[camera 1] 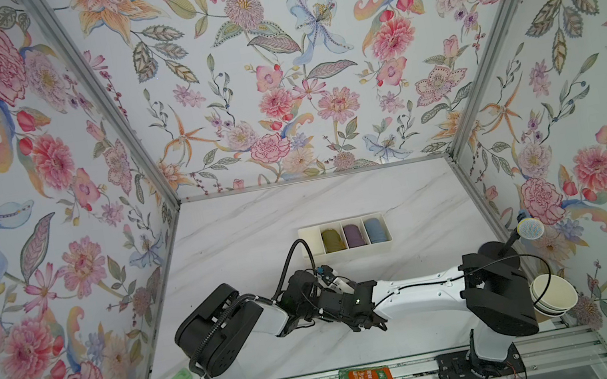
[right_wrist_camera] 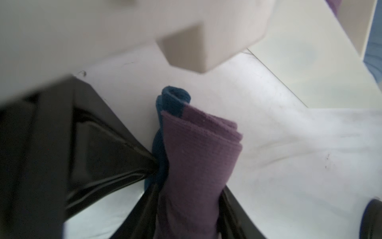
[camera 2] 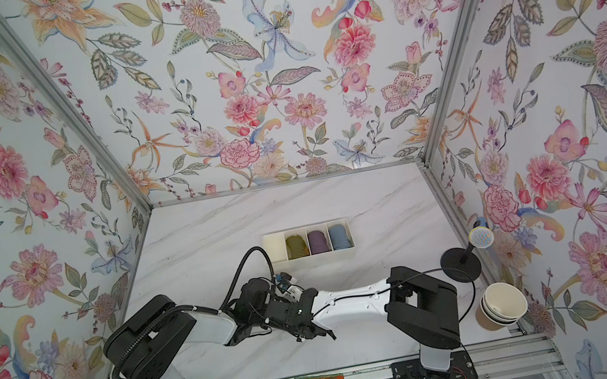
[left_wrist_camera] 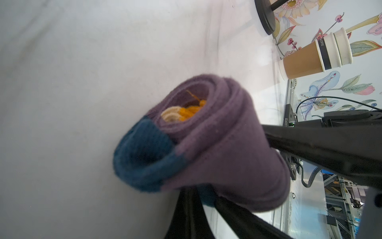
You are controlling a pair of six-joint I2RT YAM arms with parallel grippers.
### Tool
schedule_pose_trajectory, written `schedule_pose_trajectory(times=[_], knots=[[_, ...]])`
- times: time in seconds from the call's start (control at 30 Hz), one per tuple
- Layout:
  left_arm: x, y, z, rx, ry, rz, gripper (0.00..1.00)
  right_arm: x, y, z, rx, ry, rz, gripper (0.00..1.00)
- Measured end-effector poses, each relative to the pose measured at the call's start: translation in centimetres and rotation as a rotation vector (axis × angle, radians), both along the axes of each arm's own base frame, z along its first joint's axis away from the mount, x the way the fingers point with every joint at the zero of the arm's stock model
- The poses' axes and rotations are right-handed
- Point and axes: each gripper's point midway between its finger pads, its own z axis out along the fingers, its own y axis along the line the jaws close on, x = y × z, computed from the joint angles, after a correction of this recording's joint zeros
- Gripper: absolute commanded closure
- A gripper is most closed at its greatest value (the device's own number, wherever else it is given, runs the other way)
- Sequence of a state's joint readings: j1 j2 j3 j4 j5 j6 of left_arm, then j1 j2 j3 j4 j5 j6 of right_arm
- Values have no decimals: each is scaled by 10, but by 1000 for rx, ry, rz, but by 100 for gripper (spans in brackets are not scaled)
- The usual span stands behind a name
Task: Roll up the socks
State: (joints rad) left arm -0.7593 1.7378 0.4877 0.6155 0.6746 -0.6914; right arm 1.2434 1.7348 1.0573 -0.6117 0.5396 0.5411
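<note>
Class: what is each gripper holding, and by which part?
The left gripper pinches the rolled socks by the navy edge; right gripper straddles the purple end, grip unclear.

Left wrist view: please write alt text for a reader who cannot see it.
Rolled purple socks with a navy toe and yellow cuff at the core fill the middle, pinched at the near end by the left gripper over a white table. The right gripper meets the roll's side; stacked paper cups stand by a floral wall.
</note>
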Motion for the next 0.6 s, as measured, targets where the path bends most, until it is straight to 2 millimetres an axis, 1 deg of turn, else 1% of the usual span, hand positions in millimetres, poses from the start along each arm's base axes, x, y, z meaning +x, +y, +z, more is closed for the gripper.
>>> schedule_pose_trajectory(times=[0.23, 0.4, 0.6], knots=[[1, -1, 0, 0, -13, -10, 95, -5, 11, 4, 71, 30, 43, 51], [5, 0, 0, 7, -23, -11, 95, -7, 13, 2, 106, 61, 61, 51], [9, 2, -1, 21, -37, -25, 95, -3, 11, 2, 207, 110, 50, 55]])
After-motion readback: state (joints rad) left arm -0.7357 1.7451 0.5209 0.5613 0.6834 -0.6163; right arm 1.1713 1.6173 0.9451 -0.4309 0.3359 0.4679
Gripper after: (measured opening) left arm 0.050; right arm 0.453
